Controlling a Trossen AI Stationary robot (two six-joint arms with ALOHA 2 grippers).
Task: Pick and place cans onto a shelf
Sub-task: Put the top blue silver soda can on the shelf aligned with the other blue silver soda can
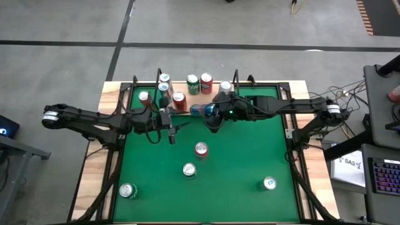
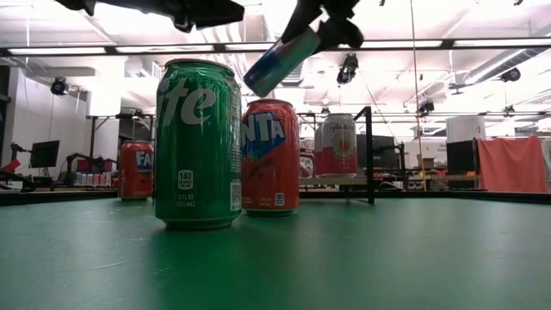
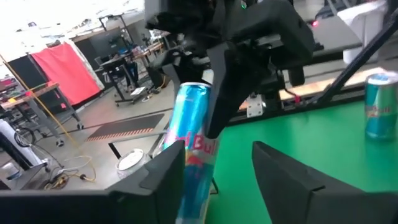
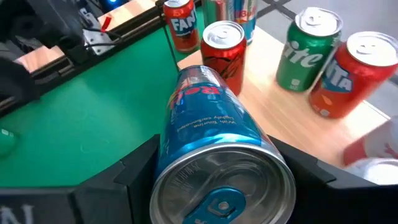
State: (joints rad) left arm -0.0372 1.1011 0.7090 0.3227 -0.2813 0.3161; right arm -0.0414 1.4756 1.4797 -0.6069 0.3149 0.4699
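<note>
Cans (image 1: 199, 84) are standing in a group on the shelf (image 1: 215, 98) at the far edge of the bench (image 1: 237, 156), and five more are sitting loose on the green top. My right tool (image 1: 209, 111) is gripping a blue can (image 4: 214, 155), holding it tilted in the air just beside the shelf. In the low view its lower part is showing above the red can (image 2: 270, 155), which is itself partly behind the green can (image 2: 197, 143). My left tool (image 1: 173, 127) is hanging close by, its fingers (image 3: 283, 180) standing apart with nothing between them. One white can (image 4: 373, 155) is getting cut off at the edge of my right wrist view.
</note>
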